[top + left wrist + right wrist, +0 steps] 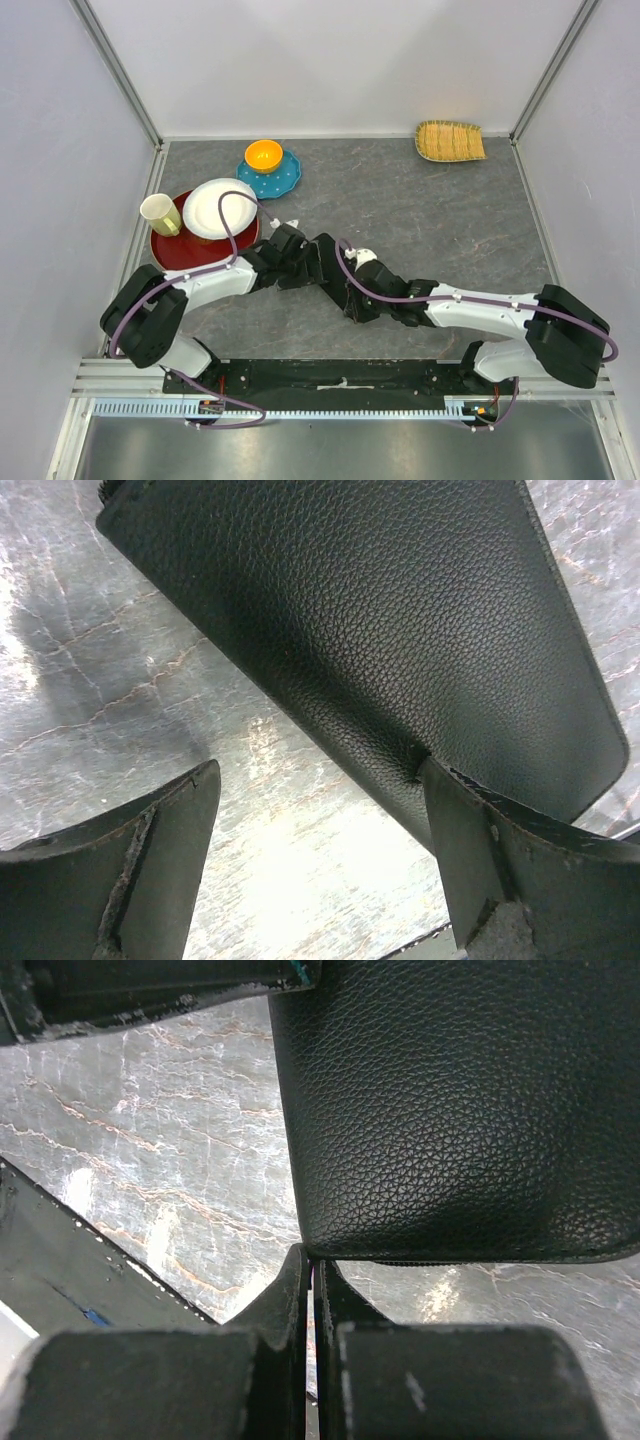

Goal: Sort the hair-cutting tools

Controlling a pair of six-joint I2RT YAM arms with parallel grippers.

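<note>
The black zip case (pixel 400 630) lies on the grey table between both grippers; in the top view the arms cover most of it. My left gripper (pixel 320 770) is open, its right finger (pixel 470 830) pressed against the case's long edge and its left finger apart over bare table. My right gripper (pixel 312 1255) is shut on something thin at the corner of the case (pixel 450 1110), beside the zip line; I cannot tell exactly what. In the top view the left gripper (pixel 300 258) and right gripper (pixel 345 278) meet at the table's middle. No combs or scissors show.
At the left a red plate (pixel 175 250) bears a white plate (pixel 218 207) and a cream cup (pixel 158 213). Behind them an orange bowl (pixel 264 154) stands on a teal plate (pixel 280 180). A woven tray (pixel 450 141) lies at the back right.
</note>
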